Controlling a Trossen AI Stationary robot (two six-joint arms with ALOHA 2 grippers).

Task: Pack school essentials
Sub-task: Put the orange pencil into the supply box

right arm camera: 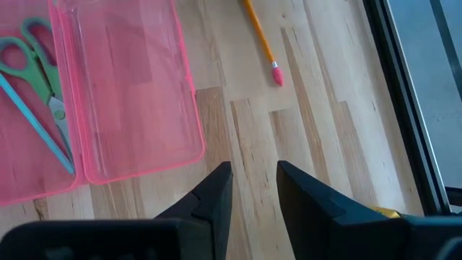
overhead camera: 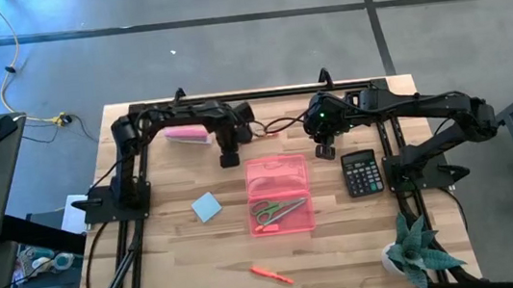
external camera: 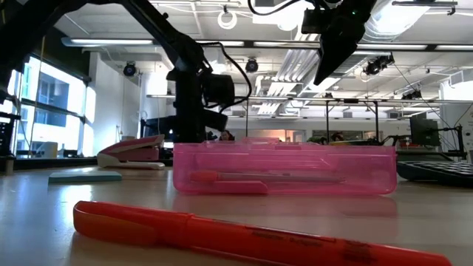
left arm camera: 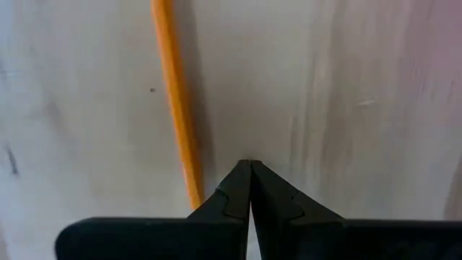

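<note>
An open pink case [overhead camera: 279,195] lies mid-table with green-handled scissors [overhead camera: 279,209] and a thin blue pencil [right arm camera: 36,123] inside. A light-blue note pad [overhead camera: 206,206] lies to its left, and an orange-red pen [overhead camera: 271,274] near the table's near edge. My left gripper [left arm camera: 250,166] is shut and low over the wood by the case's far-left corner, with an orange pencil [left arm camera: 177,108] running beside its fingers. My right gripper [right arm camera: 253,177] is open and hovers past the case's far-right corner. A pencil with a pink eraser [right arm camera: 261,40] lies ahead of it. My left gripper points down at the table with its fingers shut. The orange pencil's shaft [left arm camera: 191,184] passes close along the outer side of one finger [left arm camera: 227,195]. I cannot tell whether the two touch.
A black calculator [overhead camera: 361,173] lies right of the case. A pink oblong bar [overhead camera: 188,134] sits at the far left, under the left arm. A potted plant [overhead camera: 419,251] stands at the near right corner. The black frame rails [overhead camera: 140,225] border both sides.
</note>
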